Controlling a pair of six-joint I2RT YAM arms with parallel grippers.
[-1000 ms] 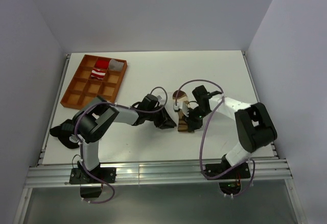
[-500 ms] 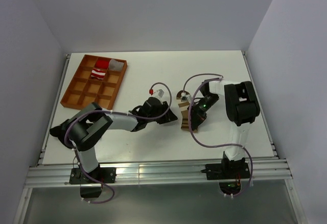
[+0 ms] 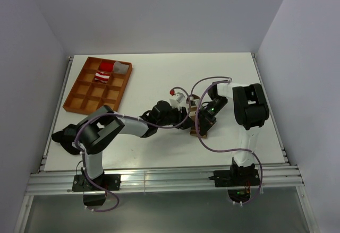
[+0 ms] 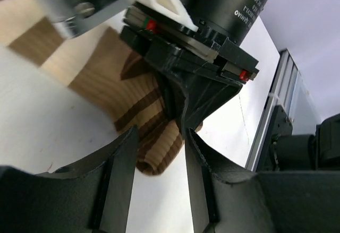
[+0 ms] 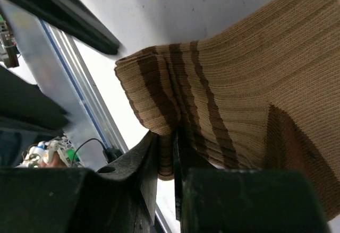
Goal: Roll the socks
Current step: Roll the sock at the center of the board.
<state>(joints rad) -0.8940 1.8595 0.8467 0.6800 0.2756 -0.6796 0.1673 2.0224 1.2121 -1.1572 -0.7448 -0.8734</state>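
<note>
Tray: wooden divided tray (image 3: 79, 96), upper left of the top view, on the white table (image 3: 154, 74).
Red-and-white sock (image 3: 103, 76): in the tray's far row, well apart from both arms.
Brown-and-tan sock (image 5: 239, 84): mid-table, mostly hidden from above by both grippers.
Right gripper (image 5: 166, 140): clamped tight on a fold of it.
Left gripper (image 4: 159, 140): jaws partly apart, astride its cuff end.

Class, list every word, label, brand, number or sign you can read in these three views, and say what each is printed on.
White print on the black round housing on the right arm, left wrist view: too small and slanted to read.
No text shows on the brown-and-tan sock, the red-and-white sock or the tray.
</note>
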